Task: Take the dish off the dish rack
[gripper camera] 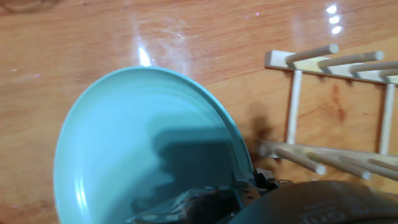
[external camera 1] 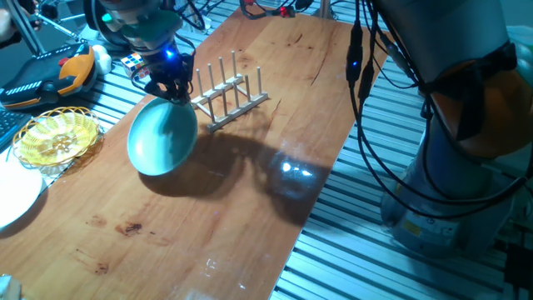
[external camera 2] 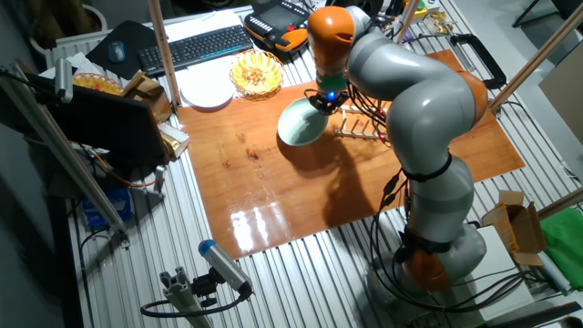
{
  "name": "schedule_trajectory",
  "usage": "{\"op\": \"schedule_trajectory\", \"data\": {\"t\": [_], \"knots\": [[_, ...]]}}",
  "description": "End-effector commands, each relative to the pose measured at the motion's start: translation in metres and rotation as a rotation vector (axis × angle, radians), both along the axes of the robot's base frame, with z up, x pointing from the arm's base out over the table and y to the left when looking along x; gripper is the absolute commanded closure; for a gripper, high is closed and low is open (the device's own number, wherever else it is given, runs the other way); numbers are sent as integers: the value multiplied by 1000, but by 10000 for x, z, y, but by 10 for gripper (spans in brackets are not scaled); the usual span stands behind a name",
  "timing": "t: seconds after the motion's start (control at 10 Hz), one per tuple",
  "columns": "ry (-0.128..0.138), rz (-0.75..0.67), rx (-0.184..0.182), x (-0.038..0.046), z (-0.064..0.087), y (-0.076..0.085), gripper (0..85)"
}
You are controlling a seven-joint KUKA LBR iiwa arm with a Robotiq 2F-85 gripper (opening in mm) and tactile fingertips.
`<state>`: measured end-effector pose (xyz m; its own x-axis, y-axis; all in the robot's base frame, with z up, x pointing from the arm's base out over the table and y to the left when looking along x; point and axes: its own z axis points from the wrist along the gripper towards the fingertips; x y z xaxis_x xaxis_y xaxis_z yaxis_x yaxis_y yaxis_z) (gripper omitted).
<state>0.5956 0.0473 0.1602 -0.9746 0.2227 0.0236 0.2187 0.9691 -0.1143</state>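
Midway above the wooden tabletop point(external camera 1: 250, 192), the gripper point(external camera 1: 171, 90) is clamped on the upper rim of the turquoise dish point(external camera 1: 161, 137); the dish hangs tilted on edge, just beside the end of the dish rack point(external camera 1: 231, 93) and clear of its pegs; the rack stands empty on the tabletop. From the hand view, the dish point(gripper camera: 143, 149) fills the left side, the rack's pegs point(gripper camera: 329, 112) at right. Beside the tabletop's long edge lie a yellow woven basket point(external camera 1: 57, 136) and a white plate point(external camera 1: 15, 196).
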Motion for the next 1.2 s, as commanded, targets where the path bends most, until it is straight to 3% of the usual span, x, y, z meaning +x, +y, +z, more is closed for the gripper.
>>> {"op": "schedule_trajectory", "data": {"t": [0.0,0.1,0.6,0.8,1.1], "knots": [[-5,7,21,-1,-27,-1,843],[-14,17,56,-6,-72,7,843],[-45,15,108,-55,-208,49,843],[-59,14,116,-75,-273,61,843],[-50,14,105,-88,-353,58,843]]}}
